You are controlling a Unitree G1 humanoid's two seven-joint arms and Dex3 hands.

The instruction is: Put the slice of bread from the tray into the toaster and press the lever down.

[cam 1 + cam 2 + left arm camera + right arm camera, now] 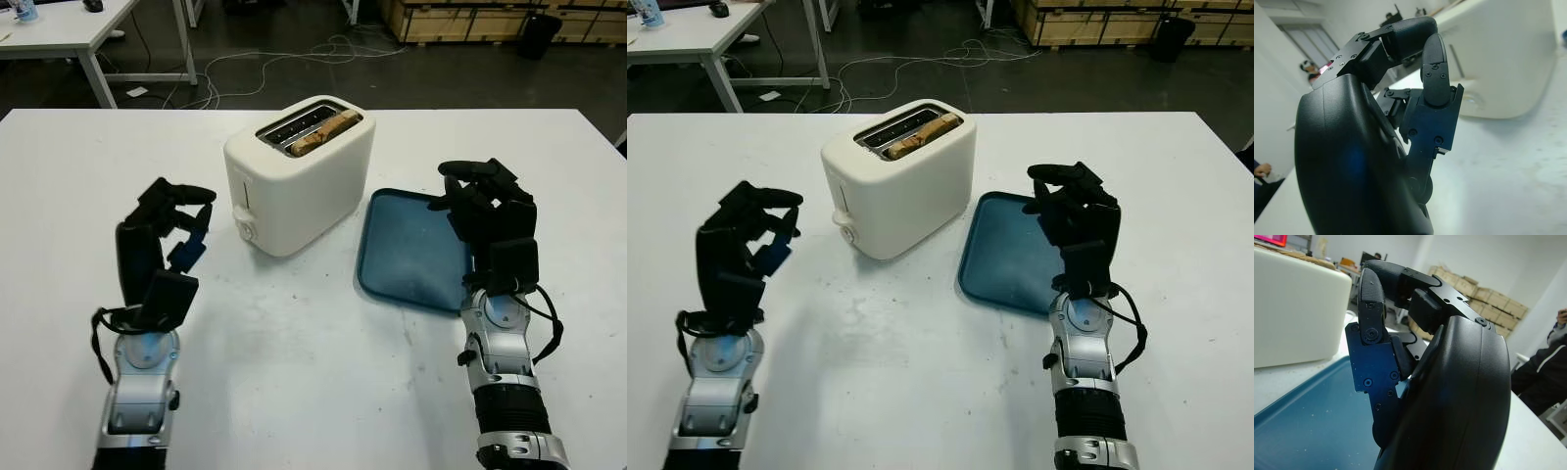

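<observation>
A white toaster (pixel 299 176) is set in the middle of the white table (pixel 294 372). The bread (pixel 321 132) is seen inside one of its top slots, with its brown top edge poking out. The lever (pixel 238 211) is on the toaster's near end, facing the left hand.

A blue tray (pixel 411 250) lies just to the right of the toaster, and nothing is seen on it.

The left hand (pixel 162 240) is held up near the toaster's lever end, a little apart from it. Its fingers (pixel 1432 68) are curled in, and nothing is held.

The right hand (pixel 490 220) is held up over the tray's right edge. Its fingers (pixel 1371 296) are curled in too, and nothing is held. The bread is well apart from both hands.
</observation>
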